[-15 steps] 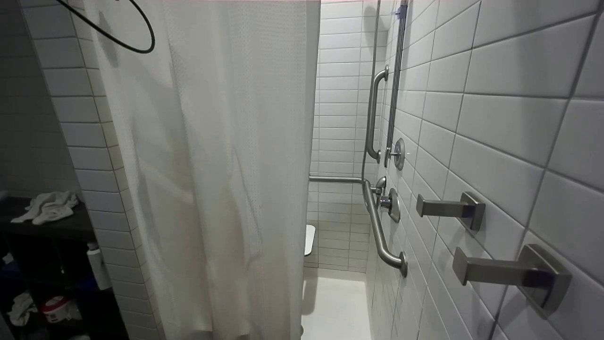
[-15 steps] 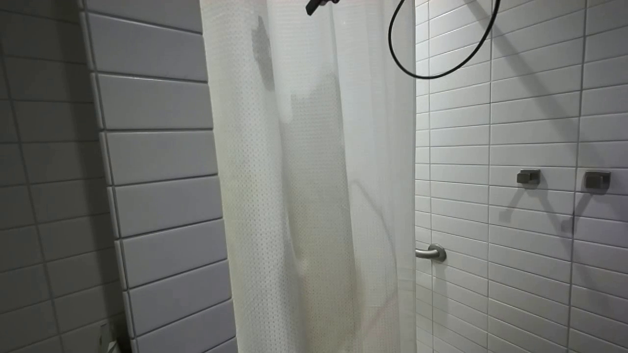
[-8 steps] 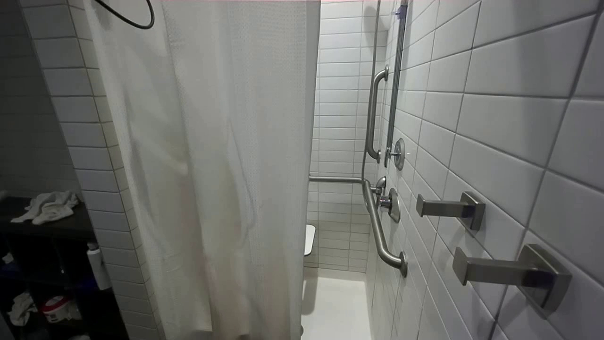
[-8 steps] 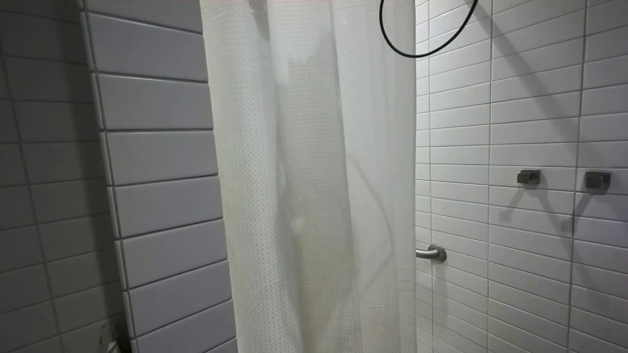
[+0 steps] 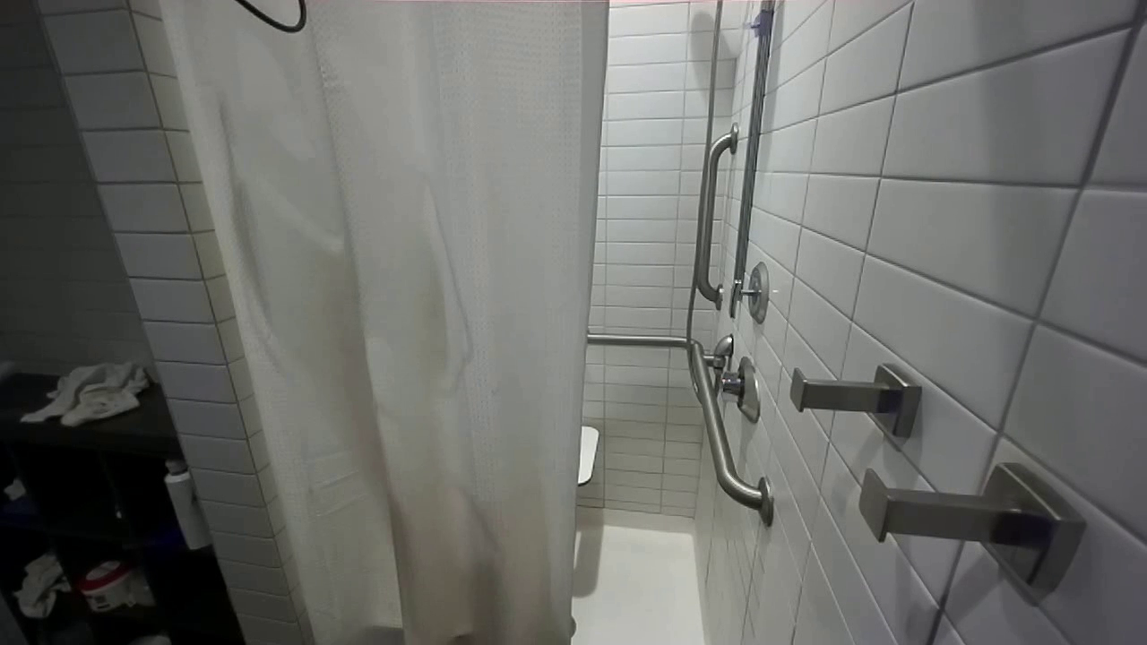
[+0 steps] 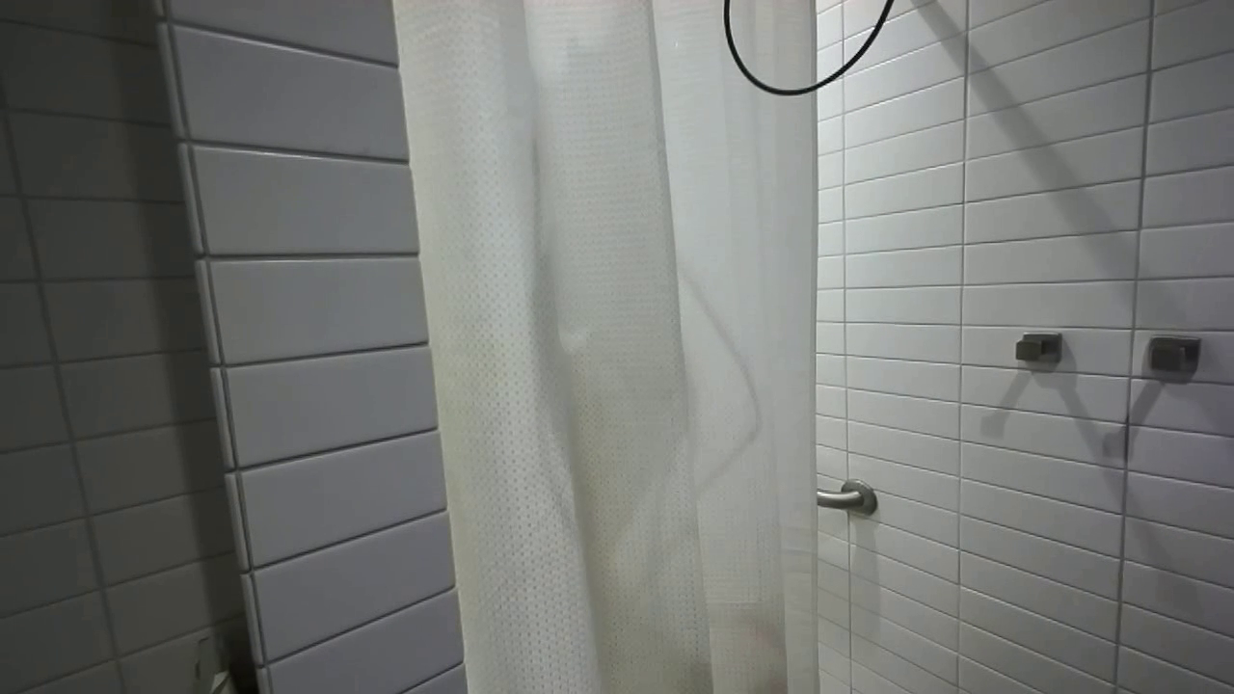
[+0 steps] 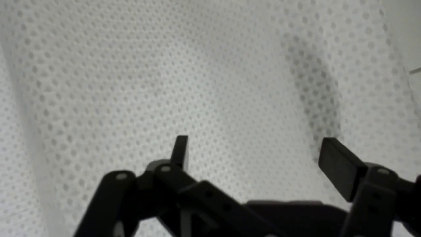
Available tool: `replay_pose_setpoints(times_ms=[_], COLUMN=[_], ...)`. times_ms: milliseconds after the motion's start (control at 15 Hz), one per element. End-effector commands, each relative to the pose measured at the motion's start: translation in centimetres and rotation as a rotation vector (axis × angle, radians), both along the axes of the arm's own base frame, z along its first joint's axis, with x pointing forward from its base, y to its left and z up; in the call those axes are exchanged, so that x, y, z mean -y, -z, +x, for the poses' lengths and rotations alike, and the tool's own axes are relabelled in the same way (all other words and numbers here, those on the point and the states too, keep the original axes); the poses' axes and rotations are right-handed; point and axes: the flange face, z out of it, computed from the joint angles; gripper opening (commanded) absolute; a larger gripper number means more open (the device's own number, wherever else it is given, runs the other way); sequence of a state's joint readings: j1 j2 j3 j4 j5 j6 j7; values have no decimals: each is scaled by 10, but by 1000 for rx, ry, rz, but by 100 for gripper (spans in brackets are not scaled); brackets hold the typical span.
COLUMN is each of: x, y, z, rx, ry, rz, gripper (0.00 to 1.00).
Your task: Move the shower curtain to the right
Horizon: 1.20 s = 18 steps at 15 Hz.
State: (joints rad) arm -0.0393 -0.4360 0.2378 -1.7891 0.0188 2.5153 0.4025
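At the left edge of an exterior view we see a dark shelf unit (image 5: 99,439) with a crumpled white cloth (image 5: 90,394) on top and, lower down, a red and white tub (image 5: 107,587) and a white bottle (image 5: 186,506). Just right of these stands a tiled pillar (image 5: 170,246), and beside it, in both exterior views, we find the shower curtain (image 5: 430,313), hanging in long vertical folds from the top of the frame to the bottom, with a black cable (image 6: 786,93) looped across its upper part. Past its right edge come a white shower floor (image 5: 638,582), a horizontal bar (image 5: 638,339), an upright grab bar (image 5: 704,224), a lower grab bar (image 5: 717,439) and, at the right of the frame, two metal hooks (image 5: 840,394) on a tiled wall (image 5: 968,242). In the wrist view the curtain's dotted weave fills most of the frame, and the gripper (image 7: 255,148) reaches in from the bottom. Its two fingers (image 7: 342,168) stand wide apart, one just left of the middle and one to the right, and we see fabric behind the gap between them; whether a tip touches it we cannot tell. A dark patch (image 7: 315,85) lies on the weave above the tip at the right, and at the upper right, beyond the curtain's edge, we glimpse a pale surface (image 7: 404,29).
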Motion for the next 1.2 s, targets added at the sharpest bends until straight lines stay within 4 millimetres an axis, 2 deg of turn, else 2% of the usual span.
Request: replay_pose_setpoints(times_ms=[0, 267, 533, 600, 667, 800, 1133], x=[4, 6, 8, 9, 10, 12, 18], y=[-21, -37, -49, -50, -51, -52, -52], z=[21, 28, 25, 24, 23, 21, 18], rx=[-10, 0, 12, 14, 12, 12, 17], ry=[36, 52, 58, 60, 59, 61, 68], rz=[23, 25, 25, 24, 23, 25, 27], gripper=[100, 100, 100, 75, 73, 61, 21])
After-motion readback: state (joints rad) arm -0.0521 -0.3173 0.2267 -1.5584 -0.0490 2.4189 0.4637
